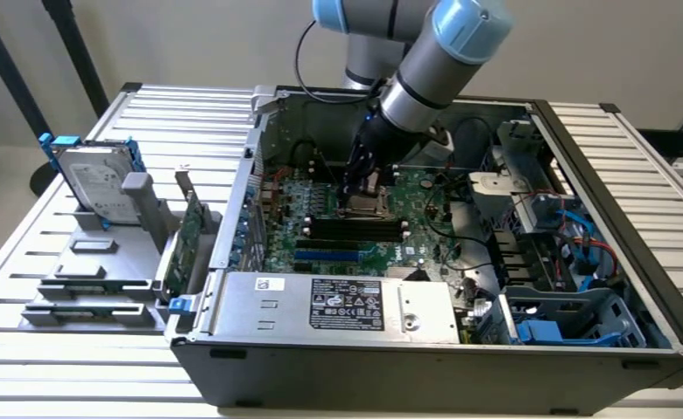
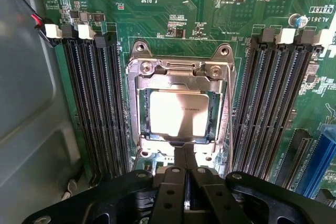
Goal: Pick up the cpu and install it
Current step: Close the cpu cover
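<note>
cpu (image 2: pixel 178 115) lies flat in the socket frame (image 2: pixel 137 69) on the green board (image 2: pixel 173 3), looks placed; hand (image 2: pixel 184 151) pressed together, empty, tips at the cpu's edge; latching can't tell

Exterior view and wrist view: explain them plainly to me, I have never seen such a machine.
The exterior view, from a camera off the machine, shows a robot arm reaching into an open computer case on a slatted table; a hard drive stands at that view's left. The wrist view comes from a camera on the arm, looking past its black gripper at the green board. The silver cpu lies in its socket frame. The gripper is shut, tips at the cpu's edge; whether they touch it, I cannot tell.
</note>
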Controlling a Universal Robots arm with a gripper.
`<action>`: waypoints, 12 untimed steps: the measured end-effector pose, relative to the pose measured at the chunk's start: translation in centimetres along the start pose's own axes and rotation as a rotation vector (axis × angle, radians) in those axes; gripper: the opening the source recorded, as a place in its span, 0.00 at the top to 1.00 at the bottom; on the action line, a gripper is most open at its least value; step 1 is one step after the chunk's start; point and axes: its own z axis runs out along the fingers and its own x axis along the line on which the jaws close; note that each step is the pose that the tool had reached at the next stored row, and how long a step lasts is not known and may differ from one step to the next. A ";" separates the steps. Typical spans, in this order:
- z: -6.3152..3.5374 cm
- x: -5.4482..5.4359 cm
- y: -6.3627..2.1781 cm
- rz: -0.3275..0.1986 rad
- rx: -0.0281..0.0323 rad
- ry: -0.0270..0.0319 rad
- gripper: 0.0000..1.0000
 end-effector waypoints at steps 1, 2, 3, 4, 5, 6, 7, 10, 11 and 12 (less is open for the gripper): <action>0.03 0.0 -0.02 0.000 -0.0001 0.0022 0.89; 0.08 0.0 -0.06 0.001 -0.0002 0.0043 0.89; 0.12 0.0 -0.09 0.001 -0.0003 0.0063 0.89; 0.17 0.0 -0.12 0.001 -0.0003 0.0082 0.89; 0.23 0.0 -0.15 0.002 -0.0004 0.0100 0.89; 0.29 0.0 -0.15 0.002 -0.0005 0.0114 0.89; 0.34 0.0 -0.13 0.003 -0.0005 0.0132 0.89; 0.52 0.0 -0.06 0.005 -0.0008 0.0181 0.89; 0.58 0.0 -0.04 0.005 -0.0009 0.0195 0.89; 0.63 -0.1 -0.02 0.006 -0.0009 0.0208 0.89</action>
